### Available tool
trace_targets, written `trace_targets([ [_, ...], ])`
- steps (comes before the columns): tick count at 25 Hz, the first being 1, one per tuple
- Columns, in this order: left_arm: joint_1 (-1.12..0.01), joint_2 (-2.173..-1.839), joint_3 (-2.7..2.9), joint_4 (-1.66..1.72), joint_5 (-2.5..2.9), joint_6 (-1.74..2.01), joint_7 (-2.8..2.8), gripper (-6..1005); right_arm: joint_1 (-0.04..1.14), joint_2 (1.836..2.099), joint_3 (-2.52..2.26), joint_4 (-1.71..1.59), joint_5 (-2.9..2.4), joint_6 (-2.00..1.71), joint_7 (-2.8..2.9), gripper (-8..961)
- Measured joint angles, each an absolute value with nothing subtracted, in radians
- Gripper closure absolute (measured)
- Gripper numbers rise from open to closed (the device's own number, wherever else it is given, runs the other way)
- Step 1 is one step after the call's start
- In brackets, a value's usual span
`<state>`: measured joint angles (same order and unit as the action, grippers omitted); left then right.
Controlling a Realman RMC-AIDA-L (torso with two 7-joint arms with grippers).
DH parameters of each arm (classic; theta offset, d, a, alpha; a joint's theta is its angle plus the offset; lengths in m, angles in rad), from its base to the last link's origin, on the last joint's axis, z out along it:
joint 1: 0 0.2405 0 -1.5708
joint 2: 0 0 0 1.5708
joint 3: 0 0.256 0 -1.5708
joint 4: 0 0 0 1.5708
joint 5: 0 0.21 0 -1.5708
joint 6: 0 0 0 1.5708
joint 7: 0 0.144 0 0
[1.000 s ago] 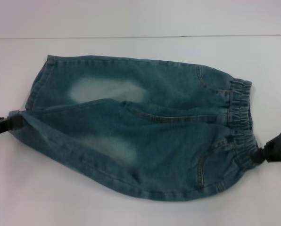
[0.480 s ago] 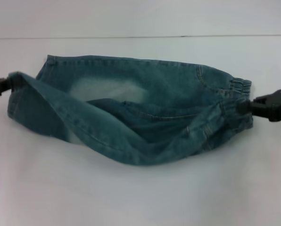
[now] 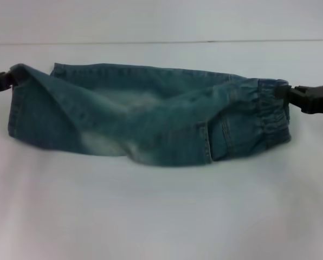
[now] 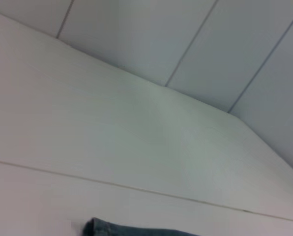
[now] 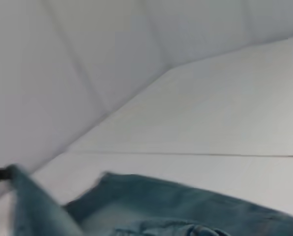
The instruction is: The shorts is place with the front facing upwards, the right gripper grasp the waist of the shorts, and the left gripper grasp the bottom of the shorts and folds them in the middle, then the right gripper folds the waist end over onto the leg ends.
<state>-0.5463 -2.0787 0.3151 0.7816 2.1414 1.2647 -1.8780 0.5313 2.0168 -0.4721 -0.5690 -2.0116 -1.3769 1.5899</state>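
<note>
The shorts [image 3: 150, 122] lie partly on the white table [image 3: 161, 216], only their near side lifted by two claws. The right gripper [image 3: 285, 92] pinches the waist [image 3: 272, 116] at its upper corner; the left gripper [image 3: 8, 78] is clamped on one leg end [image 3: 20, 108] at its upper corner. Between them the denim drapes folded lengthwise, its lower edge resting on the table.

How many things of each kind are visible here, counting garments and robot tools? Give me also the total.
Garments: 1, the shorts, blue-green denim, held up along the near side at both ends.
Robot tools: 2, the left gripper at the leg end and the right gripper at the waist, both black.
Total: 3
</note>
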Motion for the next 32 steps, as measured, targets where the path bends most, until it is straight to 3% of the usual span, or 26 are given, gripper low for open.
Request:
trace_targets([
  [32, -0.646, -2.088, 0.476, 0.723, 2.136, 0.869, -1.784, 819, 0.595, 2.046, -0.468, -0.357, -1.835, -0.95, 1.278, 859],
])
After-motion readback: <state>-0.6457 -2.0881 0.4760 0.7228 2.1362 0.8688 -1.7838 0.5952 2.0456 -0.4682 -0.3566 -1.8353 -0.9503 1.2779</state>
